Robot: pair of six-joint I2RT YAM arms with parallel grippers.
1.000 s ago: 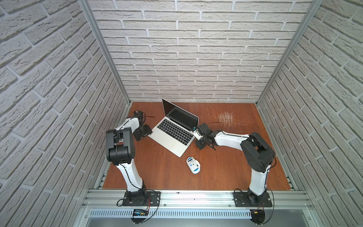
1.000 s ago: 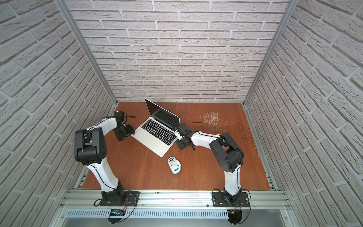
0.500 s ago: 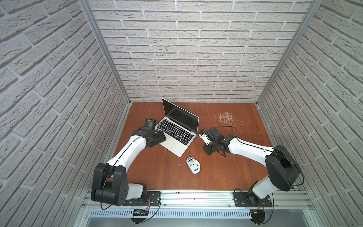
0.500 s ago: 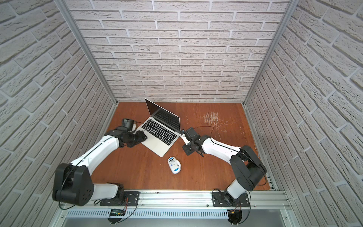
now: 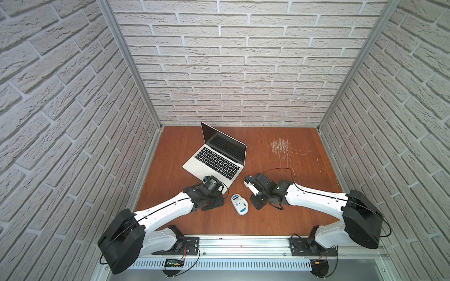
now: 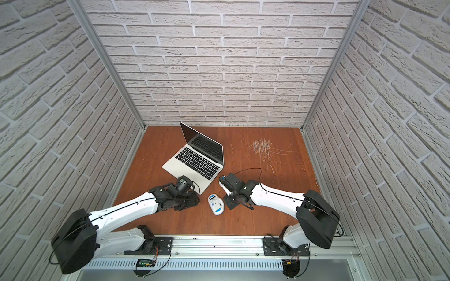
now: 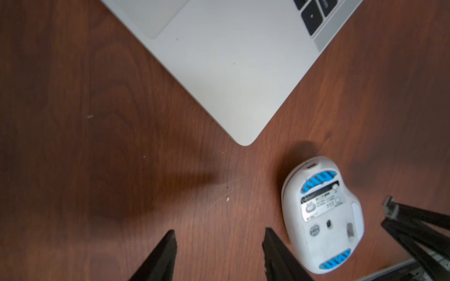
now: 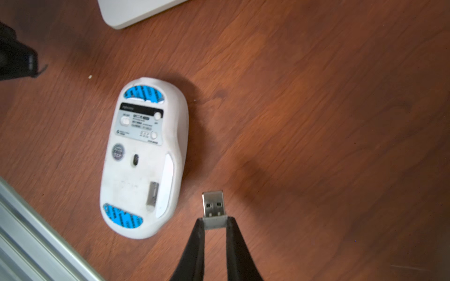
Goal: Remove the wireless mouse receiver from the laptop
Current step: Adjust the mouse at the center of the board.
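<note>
While the left hand (image 7: 219,231) hangs spread over the grainy wooden table (image 7: 97,146), the right hand (image 8: 215,220) pinches the boxy metal receiver (image 8: 213,203).

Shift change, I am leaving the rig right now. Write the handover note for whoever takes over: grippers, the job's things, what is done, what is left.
Right gripper: shut on the small silver USB mouse receiver, gripped by its grey cap over the brown wooden table.
Left gripper: open and empty, over the table near the laptop's front corner.
Slim silver-grey laptop: open on the table.
White oval mouse: underside up, in front of the laptop and apart from it, beside the receiver.
Done: the receiver is out of the laptop.
Left: probably only to put the receiver into the slot in the mouse's underside.
</note>
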